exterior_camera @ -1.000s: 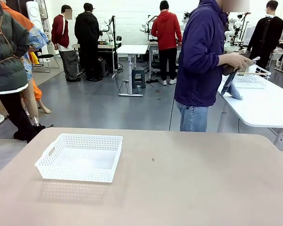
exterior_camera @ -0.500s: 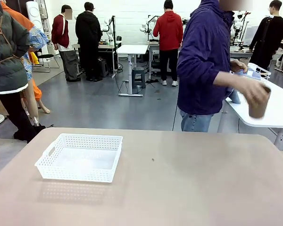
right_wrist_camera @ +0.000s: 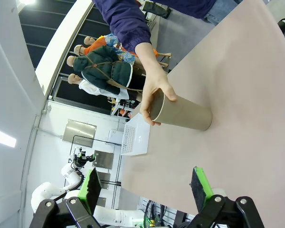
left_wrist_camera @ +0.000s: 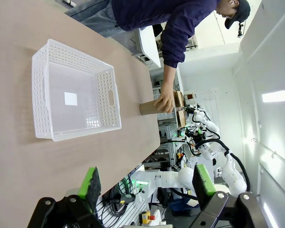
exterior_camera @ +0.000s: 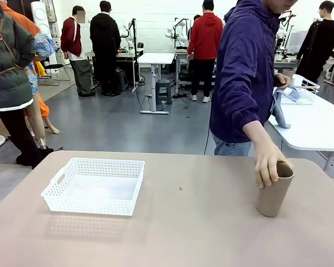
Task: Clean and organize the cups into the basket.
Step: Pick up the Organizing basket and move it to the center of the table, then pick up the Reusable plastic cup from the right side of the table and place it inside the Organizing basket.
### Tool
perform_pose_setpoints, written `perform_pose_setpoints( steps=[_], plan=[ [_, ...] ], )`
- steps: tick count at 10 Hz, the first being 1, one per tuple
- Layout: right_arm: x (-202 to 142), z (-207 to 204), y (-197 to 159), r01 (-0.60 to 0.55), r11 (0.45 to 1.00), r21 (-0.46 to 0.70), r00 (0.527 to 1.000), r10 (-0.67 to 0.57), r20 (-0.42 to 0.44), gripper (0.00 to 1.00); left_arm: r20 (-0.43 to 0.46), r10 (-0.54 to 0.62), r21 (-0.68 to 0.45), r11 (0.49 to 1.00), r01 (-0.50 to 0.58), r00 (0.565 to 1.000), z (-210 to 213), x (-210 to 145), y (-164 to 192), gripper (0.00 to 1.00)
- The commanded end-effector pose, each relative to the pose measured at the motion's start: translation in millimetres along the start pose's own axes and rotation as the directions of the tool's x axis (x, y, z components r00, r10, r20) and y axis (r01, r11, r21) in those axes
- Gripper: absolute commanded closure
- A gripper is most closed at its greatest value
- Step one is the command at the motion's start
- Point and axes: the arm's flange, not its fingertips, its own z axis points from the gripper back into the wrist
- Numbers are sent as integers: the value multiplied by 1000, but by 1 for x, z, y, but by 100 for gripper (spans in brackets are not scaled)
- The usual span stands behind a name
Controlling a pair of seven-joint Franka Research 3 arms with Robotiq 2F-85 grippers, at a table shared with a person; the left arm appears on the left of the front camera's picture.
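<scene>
The task looks barely begun: the basket (exterior_camera: 92, 203) sits empty on the robot's left half of the surface (exterior_camera: 211, 233), with no cup in it. A single tan-brown cup (exterior_camera: 274, 196) stands upright near the surface's right edge, well apart from the basket, with the person's hand (exterior_camera: 265, 164) gripping its rim, so it seems to be only now being set out. That cup has yet to be picked up and laid in the basket, and any further cups are yet to arrive. The left gripper (left_wrist_camera: 146, 183) hangs with its jaws spread wide and nothing between them, above the surface short of the basket; the right gripper (right_wrist_camera: 146, 185) is likewise spread and empty, facing the cup from a distance. No brand, label or readable writing shows on cup or basket; a pale square on the basket floor looks blank
</scene>
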Motion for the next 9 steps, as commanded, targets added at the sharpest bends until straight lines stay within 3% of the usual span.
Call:
perform_pose_setpoints(
  steps=[1, 5, 6, 7, 9],
  plan=[
    [0, 1, -1, -11, 1000, 6, 1000, 11, -4, 0, 8, -6, -14, 1000, 6, 1000, 0, 1, -1, 0],
    [0, 0, 0, 0, 1000, 0, 1000, 0, 0, 0, 0, 0, 0, 1000, 0, 1000, 0, 0, 0, 0],
    [4, -12, 4, -180, 984, 4, 982, 180, -49, 0, -41, -59, 62, 996, 62, 997, -7, 8, -7, 0],
    [8, -24, 12, -360, 933, -9, 933, 360, -13, 0, -60, -123, 88, 988, 128, 991, -16, 12, -20, 0],
    [21, -47, 25, -600, 788, 136, 785, 613, -91, 0, -179, -294, 236, 914, 331, 939, -51, 7, -56, 0]
  ],
)
